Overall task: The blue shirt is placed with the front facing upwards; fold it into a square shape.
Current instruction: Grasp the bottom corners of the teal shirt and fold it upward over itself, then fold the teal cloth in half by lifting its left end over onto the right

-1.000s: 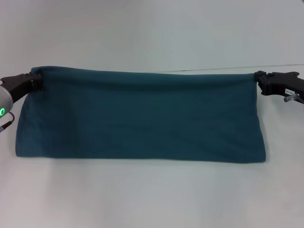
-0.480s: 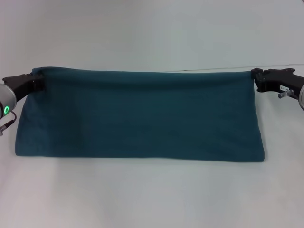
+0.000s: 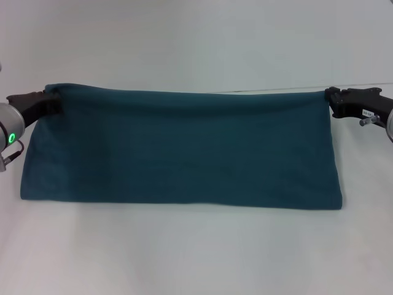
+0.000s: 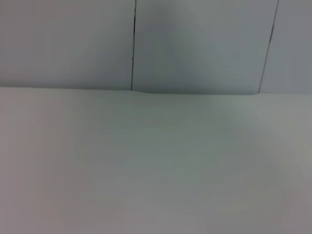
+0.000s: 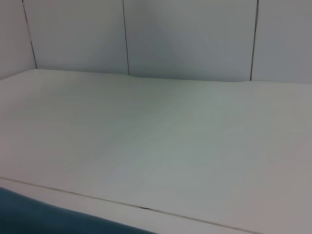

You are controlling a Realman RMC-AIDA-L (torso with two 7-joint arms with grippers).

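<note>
Blue shirt (image 3: pixel 184 150) between both end effectors

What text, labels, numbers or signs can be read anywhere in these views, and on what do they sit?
No text can be read in any view.
The blue shirt, folded into a long band, shows plain fabric only, no lettering.
A small white label on the right gripper carries marks too small to read.
A green ring light glows on the left arm behind the left gripper; it is a light, not text.
The wrist views show only the bare table and wall, and in the right one also an edge of the blue shirt.
</note>
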